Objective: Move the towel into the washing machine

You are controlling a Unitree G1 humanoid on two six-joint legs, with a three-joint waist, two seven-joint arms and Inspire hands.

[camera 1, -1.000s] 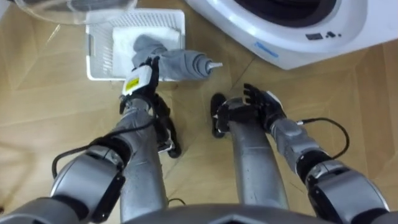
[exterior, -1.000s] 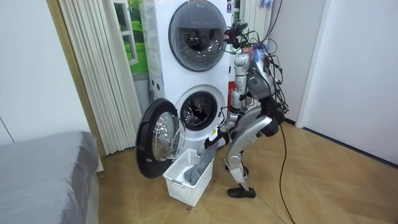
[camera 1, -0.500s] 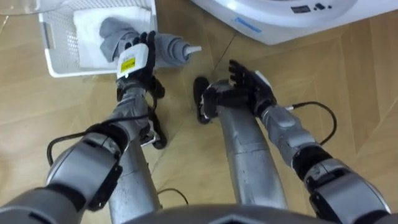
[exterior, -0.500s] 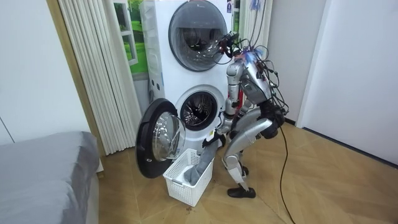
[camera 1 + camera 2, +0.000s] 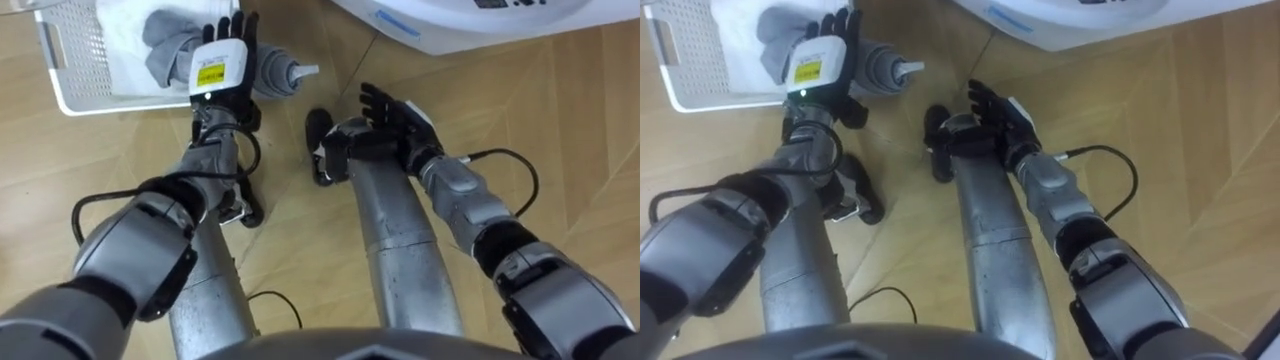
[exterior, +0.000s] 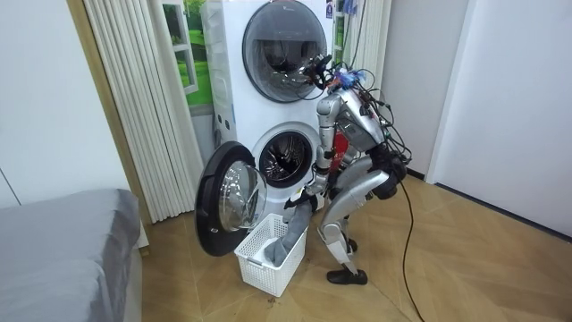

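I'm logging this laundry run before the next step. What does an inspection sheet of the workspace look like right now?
Surface: wooden floor; the white basket stands on it before the washing machine.
Job's things: grey towel lies in the basket, one end over its rim; the machine's door is open; towel not yet inside.
Clutter: white cloth in the basket beside the towel.
Hands: left hand open, fingers straight, over the towel, contact unclear; right hand open, holding nothing.
Cables: nothing seen beyond the robot's own.
Surroundings: upper machine stacked above, vertical blinds, grey bed at the room view's left.
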